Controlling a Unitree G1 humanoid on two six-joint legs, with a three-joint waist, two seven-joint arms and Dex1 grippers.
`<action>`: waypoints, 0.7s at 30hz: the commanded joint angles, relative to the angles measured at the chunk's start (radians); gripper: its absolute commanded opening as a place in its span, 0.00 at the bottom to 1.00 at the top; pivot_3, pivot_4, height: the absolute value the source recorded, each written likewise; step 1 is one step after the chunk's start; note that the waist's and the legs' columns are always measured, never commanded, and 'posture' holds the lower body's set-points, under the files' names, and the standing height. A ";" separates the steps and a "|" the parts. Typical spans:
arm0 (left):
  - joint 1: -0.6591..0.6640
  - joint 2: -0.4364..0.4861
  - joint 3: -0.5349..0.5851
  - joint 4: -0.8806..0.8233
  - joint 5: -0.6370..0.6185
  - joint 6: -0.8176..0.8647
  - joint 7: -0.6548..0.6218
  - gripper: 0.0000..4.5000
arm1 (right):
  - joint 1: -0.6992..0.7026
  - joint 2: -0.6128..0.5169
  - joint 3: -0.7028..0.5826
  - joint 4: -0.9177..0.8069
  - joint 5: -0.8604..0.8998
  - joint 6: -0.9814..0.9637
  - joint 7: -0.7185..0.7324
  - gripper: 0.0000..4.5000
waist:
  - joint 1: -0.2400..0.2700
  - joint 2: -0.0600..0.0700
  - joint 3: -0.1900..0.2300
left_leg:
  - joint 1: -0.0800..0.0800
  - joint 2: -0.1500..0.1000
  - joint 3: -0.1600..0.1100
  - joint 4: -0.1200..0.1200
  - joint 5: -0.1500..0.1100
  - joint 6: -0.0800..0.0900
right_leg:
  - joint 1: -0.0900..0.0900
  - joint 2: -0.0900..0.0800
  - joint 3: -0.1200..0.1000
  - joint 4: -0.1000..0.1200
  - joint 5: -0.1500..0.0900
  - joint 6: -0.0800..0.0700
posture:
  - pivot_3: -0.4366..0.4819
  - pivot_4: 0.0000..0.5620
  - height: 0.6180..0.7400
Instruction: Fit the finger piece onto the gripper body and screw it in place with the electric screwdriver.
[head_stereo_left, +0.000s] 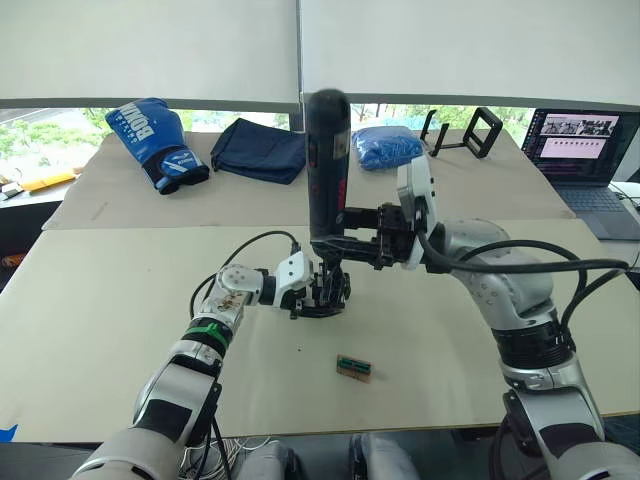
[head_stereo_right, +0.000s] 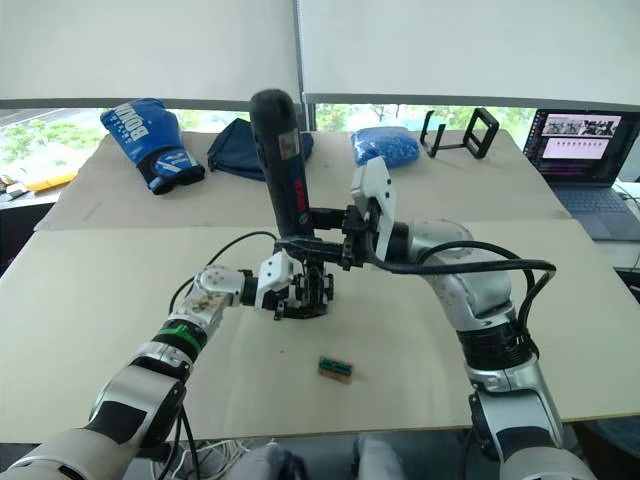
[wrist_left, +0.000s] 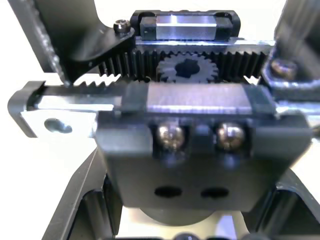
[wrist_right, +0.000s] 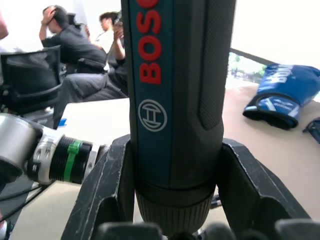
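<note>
Head view first: your right gripper (head_stereo_left: 335, 243) is clamped on the screwdriver (head_stereo_left: 328, 170), standing nearly upright over the gripper body (head_stereo_left: 330, 290) mid-table. Your left gripper (head_stereo_left: 312, 293) is at that body, holding it by the look of it. A small green-and-tan block (head_stereo_left: 353, 367) lies nearer you. Left wrist view: the body (wrist_left: 200, 150) sits close up between your fingers, rack teeth and two screws facing you. Right wrist view: both fingers (wrist_right: 107, 185) squeeze the screwdriver's (wrist_right: 175, 100) barrel. Can't spot the finger piece for sure.
</note>
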 joint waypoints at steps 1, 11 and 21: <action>0.000 0.007 -0.013 0.044 0.034 -0.025 -0.005 0.53 | -0.111 0.009 -0.125 -0.181 0.165 0.041 -0.067 0.42 | 0.001 0.000 0.000 | 0.000 0.000 0.000 0.000 0.000 0.000 | 0.000 0.000 -0.001 0.000 0.000 0.000 | 0.48 0.27 1.00; -0.106 -0.008 -0.003 0.165 0.065 -0.027 0.038 0.77 | -0.061 -0.023 -0.154 -0.314 0.455 0.224 -0.097 0.42 | 0.004 0.000 0.000 | 0.002 0.000 -0.001 0.001 -0.001 0.003 | 0.006 0.000 -0.003 -0.005 0.002 0.001 | 0.48 0.27 1.00; -0.004 0.180 -0.054 -0.175 -0.067 0.018 -0.310 1.00 | 0.428 -0.128 -0.144 -0.572 0.293 0.084 -0.043 0.42 | 0.003 -0.001 0.000 | -0.002 0.000 0.000 0.000 -0.002 0.003 | 0.003 0.001 -0.004 -0.007 0.002 0.002 | 0.48 0.27 1.00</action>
